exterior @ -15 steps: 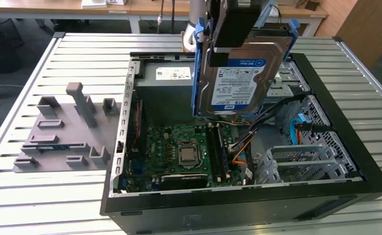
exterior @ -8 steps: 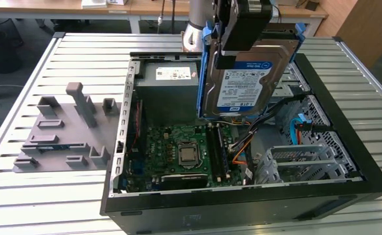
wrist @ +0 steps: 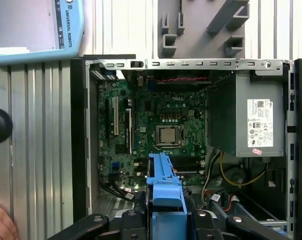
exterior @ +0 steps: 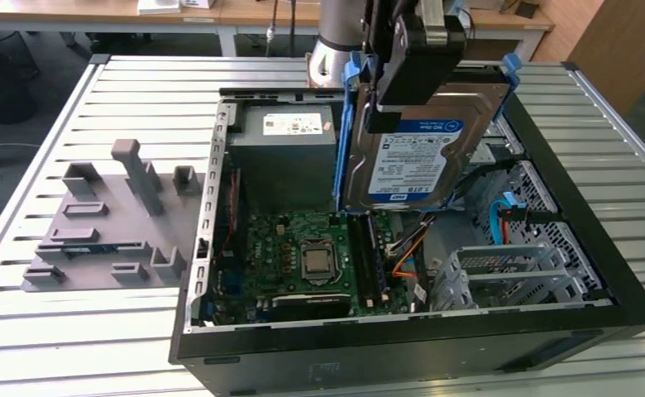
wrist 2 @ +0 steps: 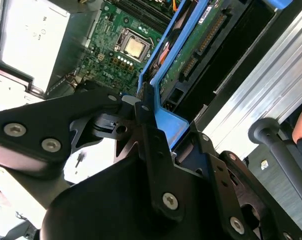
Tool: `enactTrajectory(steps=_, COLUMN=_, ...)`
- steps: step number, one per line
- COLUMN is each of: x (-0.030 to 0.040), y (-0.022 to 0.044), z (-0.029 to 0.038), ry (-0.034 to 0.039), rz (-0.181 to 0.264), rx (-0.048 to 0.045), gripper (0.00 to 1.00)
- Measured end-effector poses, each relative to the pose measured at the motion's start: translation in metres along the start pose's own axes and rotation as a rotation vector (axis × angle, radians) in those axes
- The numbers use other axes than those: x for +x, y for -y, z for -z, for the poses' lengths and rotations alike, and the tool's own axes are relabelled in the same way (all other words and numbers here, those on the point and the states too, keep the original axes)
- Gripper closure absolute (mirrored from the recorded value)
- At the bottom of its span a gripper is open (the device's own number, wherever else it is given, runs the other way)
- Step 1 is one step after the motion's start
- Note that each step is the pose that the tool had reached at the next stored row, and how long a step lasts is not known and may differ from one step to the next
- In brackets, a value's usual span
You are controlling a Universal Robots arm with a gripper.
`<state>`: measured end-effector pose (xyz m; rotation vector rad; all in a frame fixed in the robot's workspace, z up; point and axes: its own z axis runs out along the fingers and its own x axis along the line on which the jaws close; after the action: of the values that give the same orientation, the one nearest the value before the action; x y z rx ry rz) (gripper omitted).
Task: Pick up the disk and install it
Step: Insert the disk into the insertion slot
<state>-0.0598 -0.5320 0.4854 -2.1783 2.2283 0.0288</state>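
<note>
1. While the arm reaches down from the far edge of the table in the exterior view, its gripper [exterior: 408, 99] points downward over the open computer case [exterior: 411, 351].
2. Its fingers [wrist 2: 143, 112] are clamped on the disk [exterior: 417, 157], gripping the blue plastic rail at the disk's upper end.
3. Hanging from that grip, the disk stands nearly upright and slightly tilted, clear of the case's floor, with its white-and-blue label facing the exterior view.
4. It hangs between the grey power supply [exterior: 289, 145] on the exterior view's left and the metal drive cage [exterior: 510, 273] lower on the exterior view's right, above the motherboard [exterior: 300, 256].
5. The second wrist view shows the disk's green circuit-board side [wrist 2: 196, 45] running away from the gripper towards the motherboard.
6. The first wrist view looks along the blue rail [wrist: 166, 187] into the case, the processor socket [wrist: 169, 135] beyond it.
7. A grey moulded fixture [exterior: 107, 223] lies on the slatted table [exterior: 69, 339] beside the case.
</note>
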Motion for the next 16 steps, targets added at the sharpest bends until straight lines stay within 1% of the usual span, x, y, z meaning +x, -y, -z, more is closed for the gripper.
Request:
enactTrajectory(steps=4, x=0.0049, y=0.0001, z=-0.0012, ry=-0.0008, rz=0.0, rx=0.0001, gripper=0.64)
enactTrajectory(steps=5, x=0.0056, y=0.0001, z=-0.0014, ry=-0.0033, rz=0.0, rx=0.0001, gripper=0.64)
enactTrajectory(steps=6, x=0.006, y=0.0002, z=-0.0015, ry=-0.0092, rz=0.0, rx=0.0002, gripper=0.64)
enactTrajectory(steps=7, x=0.0063, y=0.0004, z=-0.0017, ry=-0.0169, rz=0.0, rx=0.0003, gripper=0.64)
enactTrajectory(steps=8, x=0.0068, y=0.0003, z=-0.0025, ry=-0.0194, rz=0.0, rx=0.0004, gripper=0.64)
enactTrajectory(steps=12, x=0.0086, y=0.0017, z=-0.0055, ry=-0.0197, rz=-0.007, rx=0.0005, gripper=0.64)
enactTrajectory(steps=16, x=0.0097, y=0.0072, z=-0.0078, ry=-0.0198, rz=-0.009, rx=0.0006, gripper=0.64)
